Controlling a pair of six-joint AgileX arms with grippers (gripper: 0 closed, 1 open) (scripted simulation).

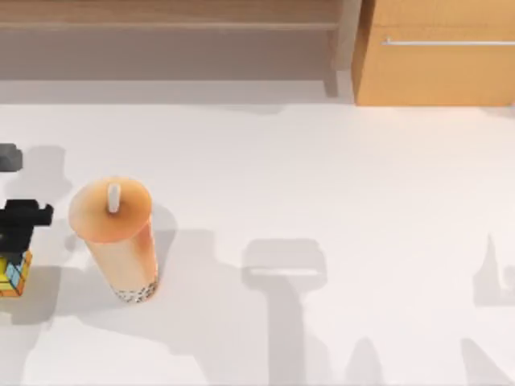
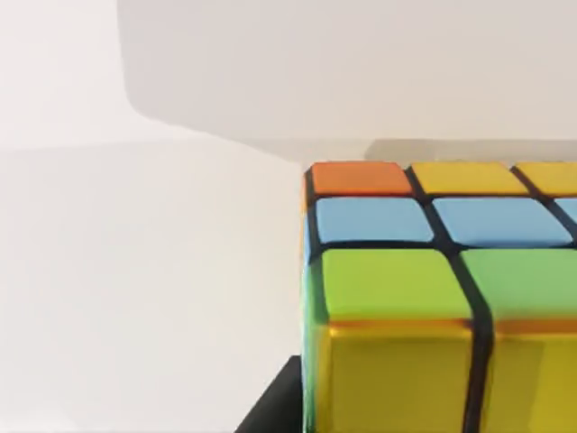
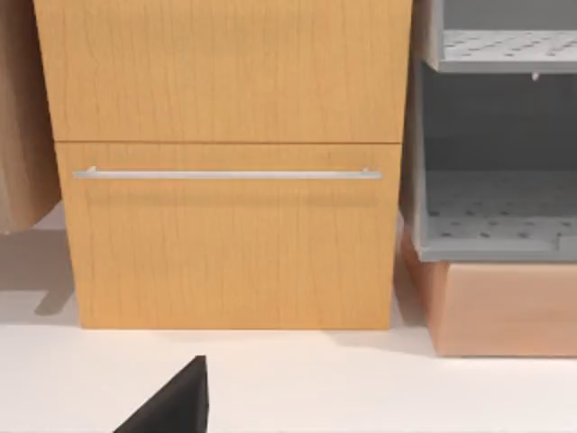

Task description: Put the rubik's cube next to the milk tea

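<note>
Now your left gripper [image 1: 18, 241] sits at the table's [image 1: 338, 201] far left edge, apparently clamped on the cube [image 1: 14, 273], which hangs below it, near the tea [image 1: 117, 233] but apart. Carry it right, low and level, and set it just beside the cup's base without nudging it. No writing is readable anywhere. Whether the right gripper's [image 3: 171, 401] jaws are open, you cannot tell.
</note>
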